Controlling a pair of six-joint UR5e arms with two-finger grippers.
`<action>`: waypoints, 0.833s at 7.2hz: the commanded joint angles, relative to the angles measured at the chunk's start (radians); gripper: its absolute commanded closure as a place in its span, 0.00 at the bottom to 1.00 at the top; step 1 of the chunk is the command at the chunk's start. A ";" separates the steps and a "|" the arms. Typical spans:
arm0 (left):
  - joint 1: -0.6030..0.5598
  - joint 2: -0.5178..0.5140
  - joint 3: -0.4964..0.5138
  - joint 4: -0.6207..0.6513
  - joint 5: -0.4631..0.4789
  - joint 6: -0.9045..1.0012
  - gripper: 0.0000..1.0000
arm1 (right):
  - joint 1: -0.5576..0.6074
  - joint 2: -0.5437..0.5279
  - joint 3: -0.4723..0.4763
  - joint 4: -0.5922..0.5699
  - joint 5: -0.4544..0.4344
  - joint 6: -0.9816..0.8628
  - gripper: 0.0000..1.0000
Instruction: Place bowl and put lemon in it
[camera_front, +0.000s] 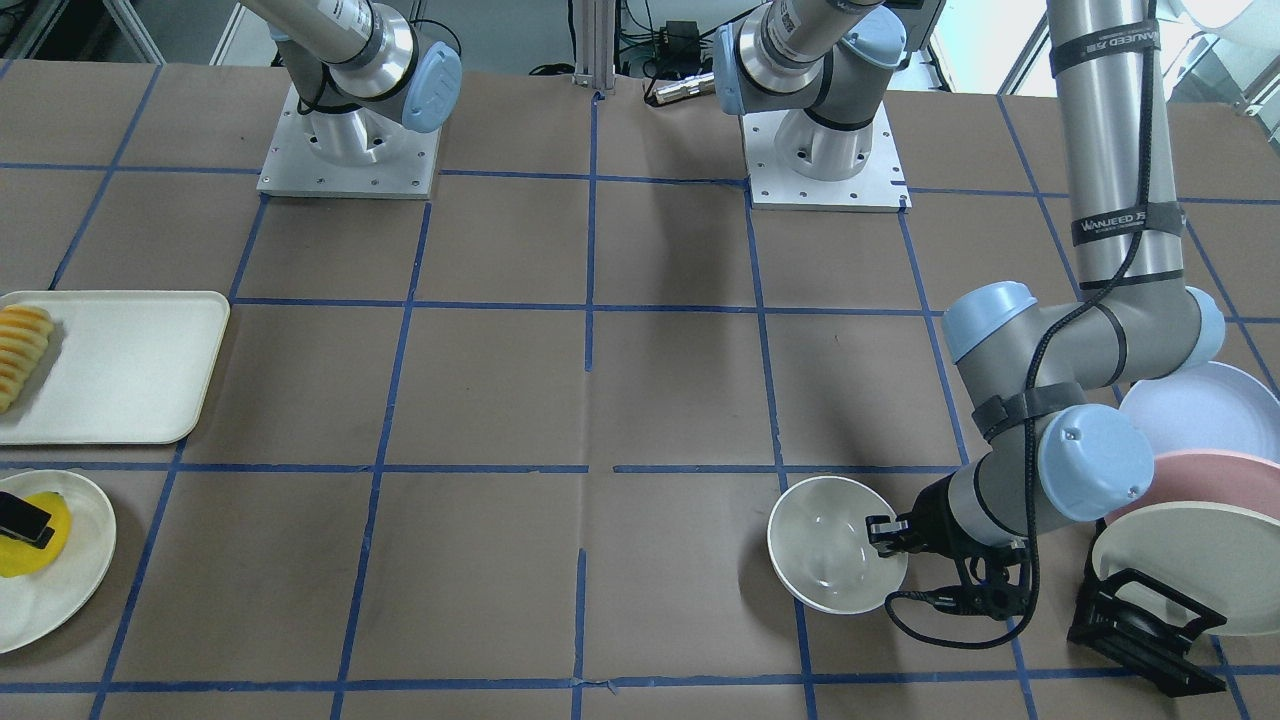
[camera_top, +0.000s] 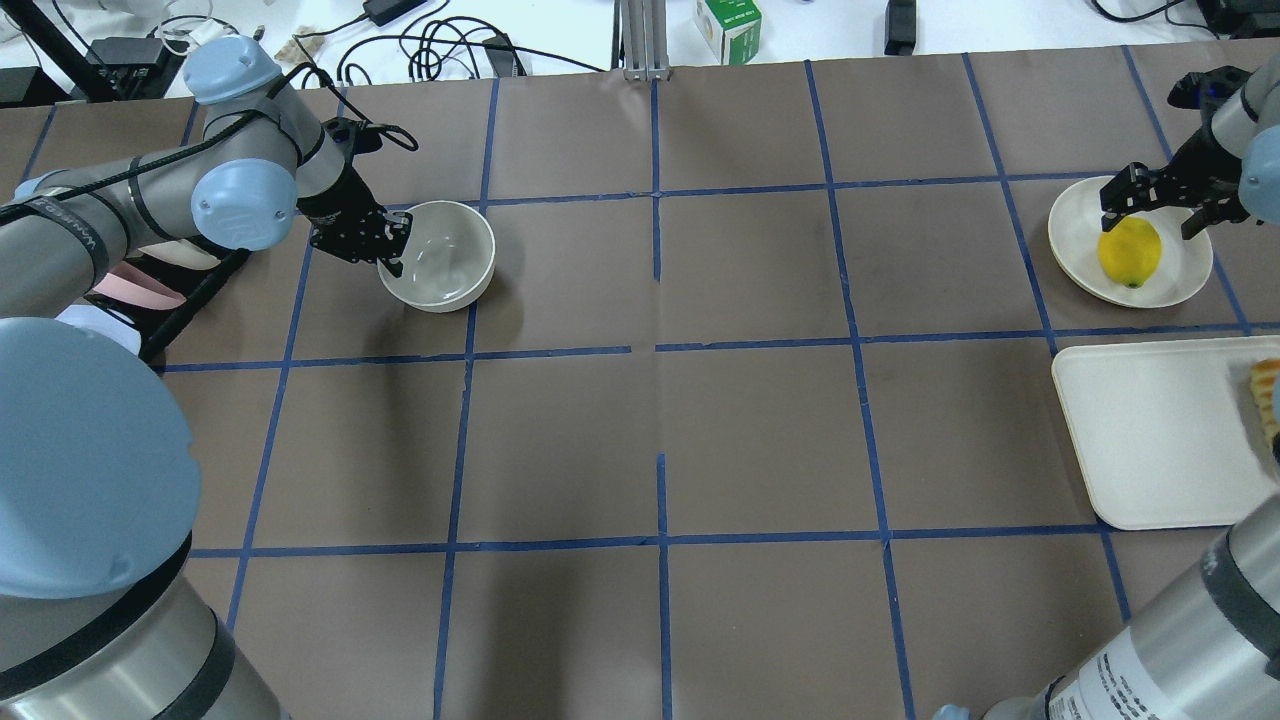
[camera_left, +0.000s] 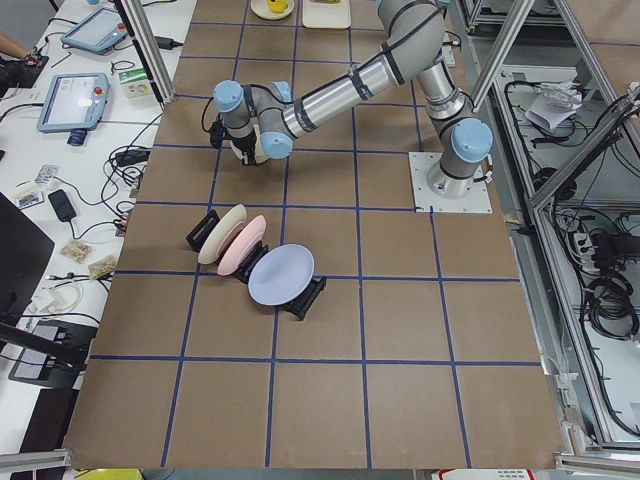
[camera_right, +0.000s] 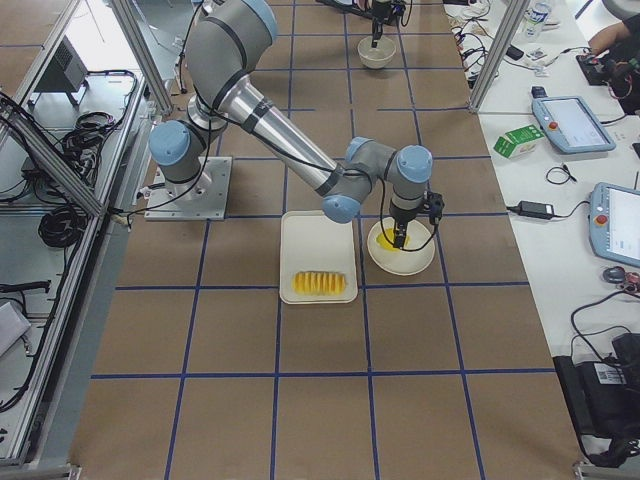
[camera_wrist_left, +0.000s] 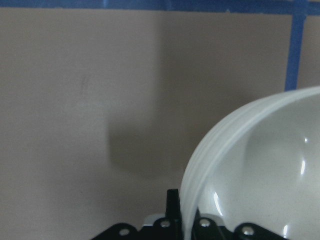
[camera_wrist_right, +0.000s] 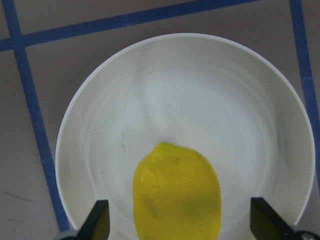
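The off-white bowl (camera_front: 835, 560) (camera_top: 445, 255) is at the table's left side, tilted. My left gripper (camera_front: 885, 535) (camera_top: 385, 245) is shut on its rim, one finger inside and one outside. The rim is at the lower right of the left wrist view (camera_wrist_left: 260, 170). I cannot tell whether the bowl touches the table. The yellow lemon (camera_top: 1130, 252) (camera_wrist_right: 177, 197) lies on a round cream plate (camera_top: 1075, 235) (camera_wrist_right: 200, 75) at the far right. My right gripper (camera_top: 1150, 215) (camera_wrist_right: 180, 220) hangs open just over the lemon, one finger on each side and clear of it.
A cream tray (camera_top: 1150, 430) (camera_front: 130, 370) with sliced ridged orange-yellow food (camera_front: 22, 350) lies beside the lemon's plate. A black rack with upright plates (camera_front: 1200, 500) (camera_left: 255, 265) stands close behind my left arm.
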 joint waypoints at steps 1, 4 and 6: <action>-0.012 0.032 0.007 -0.064 -0.034 -0.004 1.00 | -0.003 0.026 -0.003 -0.015 0.000 0.006 0.00; -0.104 0.082 -0.021 -0.099 -0.227 -0.063 1.00 | -0.001 0.022 -0.001 0.004 -0.006 0.006 0.74; -0.289 0.085 -0.100 0.087 -0.217 -0.241 1.00 | -0.003 0.010 -0.004 0.043 -0.020 0.012 1.00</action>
